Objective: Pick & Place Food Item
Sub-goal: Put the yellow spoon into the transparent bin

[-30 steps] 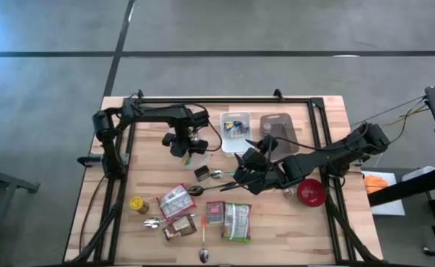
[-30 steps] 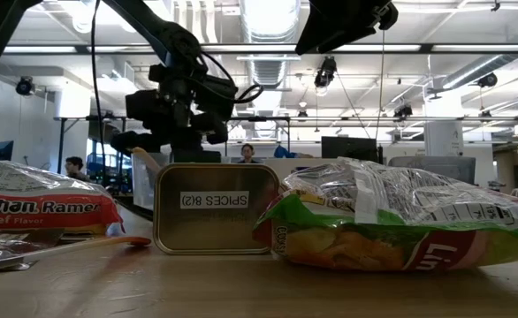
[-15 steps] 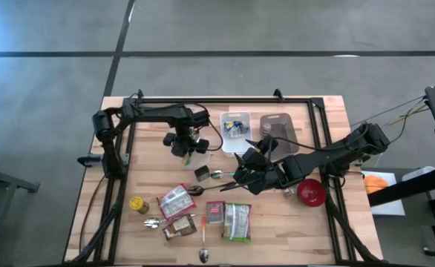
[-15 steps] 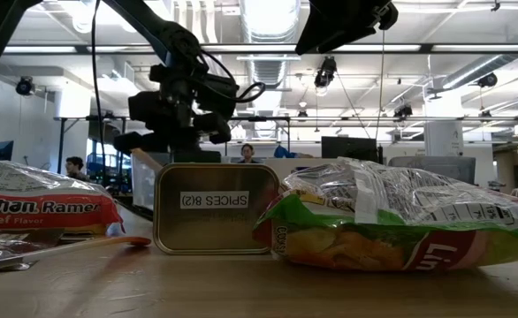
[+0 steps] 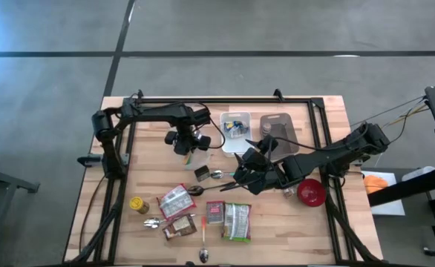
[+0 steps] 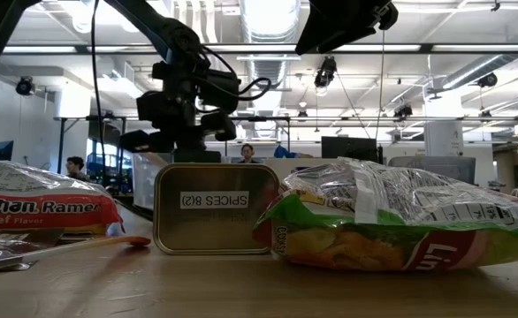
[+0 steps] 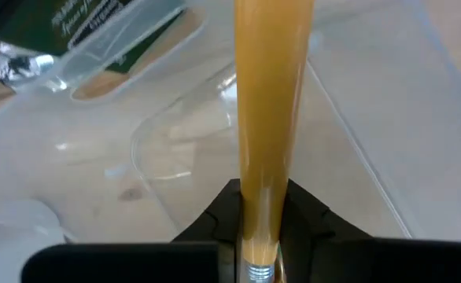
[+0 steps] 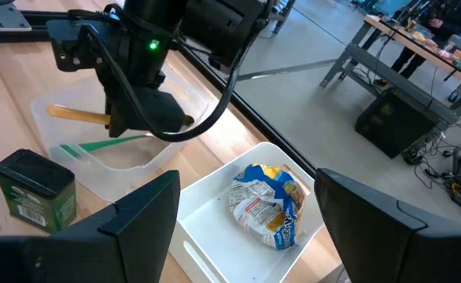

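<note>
Left gripper (image 8: 164,118) hangs over the clear plastic tub (image 8: 97,161) at the back of the counter (image 5: 318,222), its fingers pinched narrow on a yellow stick-like utensil (image 7: 268,118) that reaches down into the tub. A green utensil (image 8: 108,144) lies in that tub too. Just beside it stands a small green tin (image 8: 35,185). The white container (image 8: 250,228) next door holds a crinkled snack packet (image 8: 263,203). Right gripper (image 5: 241,172) waits mid-counter, fingers spread wide, holding nothing. Up front: a ramen pack (image 6: 42,212), a spice tin (image 6: 213,221) and a chips bag (image 6: 392,221) on the counter.
</note>
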Robot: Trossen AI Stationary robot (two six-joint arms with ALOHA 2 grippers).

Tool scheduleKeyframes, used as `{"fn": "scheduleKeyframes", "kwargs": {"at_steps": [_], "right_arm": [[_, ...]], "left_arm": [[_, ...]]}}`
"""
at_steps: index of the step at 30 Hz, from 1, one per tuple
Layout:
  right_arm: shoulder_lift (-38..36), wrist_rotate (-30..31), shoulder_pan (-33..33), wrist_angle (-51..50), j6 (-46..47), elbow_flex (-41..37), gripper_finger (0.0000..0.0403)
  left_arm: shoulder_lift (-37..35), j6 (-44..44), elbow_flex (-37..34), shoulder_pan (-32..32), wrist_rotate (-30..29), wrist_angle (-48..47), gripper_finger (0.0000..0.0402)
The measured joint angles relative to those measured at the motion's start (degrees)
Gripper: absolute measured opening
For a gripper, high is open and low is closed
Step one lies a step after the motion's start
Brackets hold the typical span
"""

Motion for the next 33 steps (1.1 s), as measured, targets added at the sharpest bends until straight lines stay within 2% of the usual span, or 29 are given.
{"fn": "scheduleKeyframes", "kwargs": {"at_steps": [9, 16, 27, 33], "right_arm": [[0.0, 0.0, 0.0, 0.0, 0.01, 0.0, 0.0293], [0.0, 0.0, 0.0, 0.0, 0.01, 0.0, 0.0293], [0.0, 0.0, 0.01, 0.0, 0.0, 0.0, 0.0293], [0.0, 0.0, -0.01, -0.01, 0.01, 0.0, 0.0293]], "left_arm": [[-1.93, -3.33, -0.09, 0.0, -1.97, 0.73, 0.005], [-1.99, -9.36, -0.55, 0.0, -1.99, 2.93, 0.005], [-2.26, -13.39, -5.4, -0.02, -3.56, 11.35, 0.005], [-2.53, -13.01, -6.78, -0.07, -4.38, 12.56, 0.005]]}}
